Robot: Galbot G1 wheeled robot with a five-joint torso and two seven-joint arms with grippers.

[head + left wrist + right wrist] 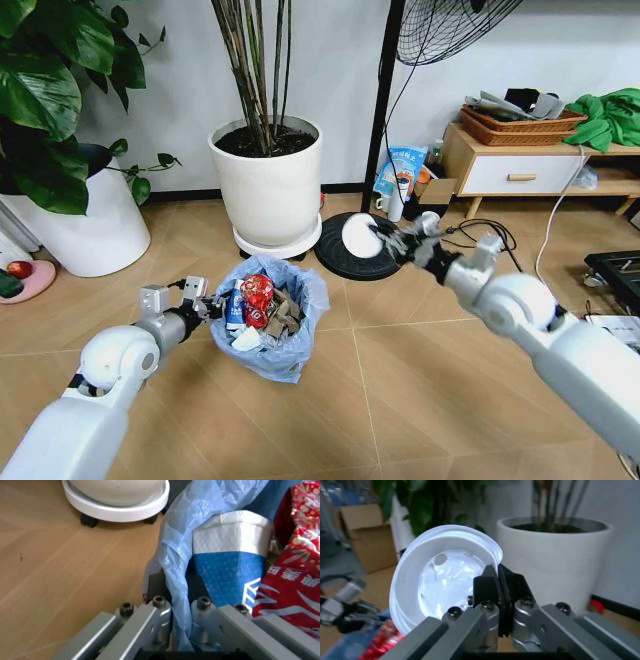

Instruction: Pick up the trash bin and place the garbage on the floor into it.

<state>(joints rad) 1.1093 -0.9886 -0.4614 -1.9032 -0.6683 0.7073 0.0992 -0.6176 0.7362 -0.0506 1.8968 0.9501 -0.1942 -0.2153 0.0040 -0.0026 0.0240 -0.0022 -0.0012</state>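
One white bowl (445, 588) pinched by its rim in right hand (392, 240), aloft beyond the trash bin (268, 315). Bin's blue liner nipped by left hand (207, 308), red wrapper (257, 292) and blue-white packet (227, 570) inside, floor (400, 370) below.

One trash bin (272, 330), two white plant pots (268, 185), one white bowl (359, 236), two claws (204, 306).
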